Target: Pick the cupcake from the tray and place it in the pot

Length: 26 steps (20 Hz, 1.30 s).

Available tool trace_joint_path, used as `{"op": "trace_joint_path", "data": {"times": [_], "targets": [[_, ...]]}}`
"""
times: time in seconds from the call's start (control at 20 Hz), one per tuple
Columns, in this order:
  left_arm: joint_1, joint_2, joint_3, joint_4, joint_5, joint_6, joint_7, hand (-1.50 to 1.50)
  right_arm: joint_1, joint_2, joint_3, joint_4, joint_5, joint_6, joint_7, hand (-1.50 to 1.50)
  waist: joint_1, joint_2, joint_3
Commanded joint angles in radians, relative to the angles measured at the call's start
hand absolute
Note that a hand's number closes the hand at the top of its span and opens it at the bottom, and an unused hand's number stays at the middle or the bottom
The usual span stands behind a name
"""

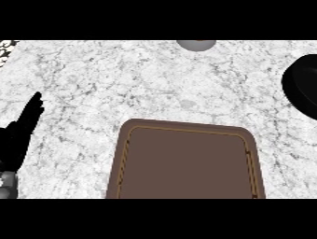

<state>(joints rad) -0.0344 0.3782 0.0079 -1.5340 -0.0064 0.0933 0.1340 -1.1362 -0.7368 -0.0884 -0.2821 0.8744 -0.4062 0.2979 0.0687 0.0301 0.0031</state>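
White-grey marbled worktop (120, 84), glossy, flat. Brown tray (185, 163) at 6 o'clock: rounded rectangle, raised rim, matte, bare. Black pot (313, 88) at 3 o'clock, cut by the edge. Cupcake: I saw none anywhere. I judged it light, soft, crushable; take by the wrapper sides. Left robot hand (17, 135) at 8 o'clock, fingers straight, holding nothing.

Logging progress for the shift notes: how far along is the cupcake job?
The brown tray shows no cupcake, so the pick may be done. Nothing is visibly in hand: the left hand rests open at the left edge; the right is out of view. The black pot is cut off, so placement can't be confirmed.
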Motion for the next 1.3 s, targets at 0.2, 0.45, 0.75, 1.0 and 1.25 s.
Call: {"op": "trace_joint_path", "data": {"times": [0.2,0.45,0.75,1.0,1.25], "targets": [[-0.019,-0.024,-0.01,0.028,-0.024,0.016,-0.023,0.0,-0.001,-0.001,-0.143,0.1,-0.129,-0.004,-0.104,-1.5,0.009,0.008,0.002],[-0.018,-0.029,-0.02,0.029,-0.032,0.01,-0.028,0.0,0.018,-0.012,-0.193,0.117,-0.176,0.006,-0.201,-1.5,0.019,0.014,0.003],[-0.053,-0.021,0.01,0.045,-0.01,0.004,0.006,0.0,0.01,0.004,-0.283,0.059,-0.259,-0.112,-0.323,-1.5,0.011,0.01,0.004],[-0.006,-0.012,0.021,0.038,-0.017,0.006,-0.025,0.0,0.006,0.008,-0.44,-0.013,-0.423,-0.16,-0.48,-1.5,-0.003,-0.001,0.003],[-0.019,-0.025,0.016,0.013,-0.022,0.012,0.005,0.0,0.016,0.023,-0.505,0.029,-0.496,-0.093,-0.536,-1.5,-0.012,-0.007,0.001]]}}
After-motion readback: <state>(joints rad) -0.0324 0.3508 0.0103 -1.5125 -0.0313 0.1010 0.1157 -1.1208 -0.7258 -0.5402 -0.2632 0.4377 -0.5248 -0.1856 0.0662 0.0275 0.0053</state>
